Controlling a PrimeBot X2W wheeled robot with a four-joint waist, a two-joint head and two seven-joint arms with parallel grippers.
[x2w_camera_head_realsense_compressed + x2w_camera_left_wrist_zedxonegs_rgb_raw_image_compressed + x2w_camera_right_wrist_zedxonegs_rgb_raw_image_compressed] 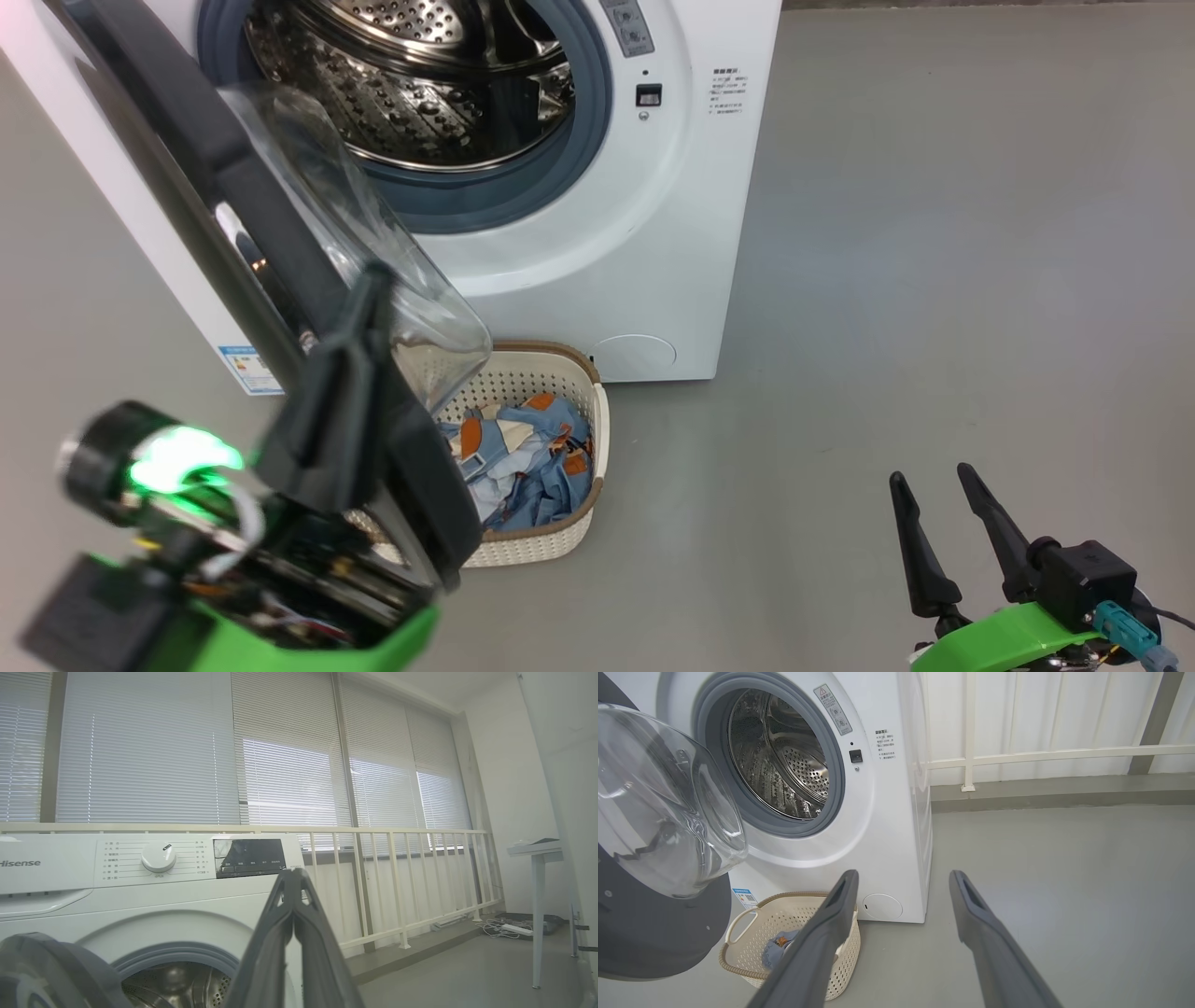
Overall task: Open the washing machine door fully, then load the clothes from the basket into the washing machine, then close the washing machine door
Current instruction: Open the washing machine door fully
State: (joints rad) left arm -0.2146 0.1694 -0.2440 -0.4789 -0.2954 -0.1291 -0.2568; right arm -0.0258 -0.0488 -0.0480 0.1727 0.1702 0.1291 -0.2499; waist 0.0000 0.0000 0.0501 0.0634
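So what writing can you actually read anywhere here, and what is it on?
"Hisense": on the washing machine, upper front panel.
Dial labels: too small to read.
Warning sticker on the front: too small.
Printed block beside it: blurred.
Blue label low on the front: unreadable.

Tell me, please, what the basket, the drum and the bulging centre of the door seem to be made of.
Basket: probably plastic, matte cream, with moulded rows of small holes and a brown woven-look rim.
Drum: apparently steel, shiny, with bright reflections and punched holes.
Door bowl: clear and glossy, glass or clear plastic; what lies behind shows through it.
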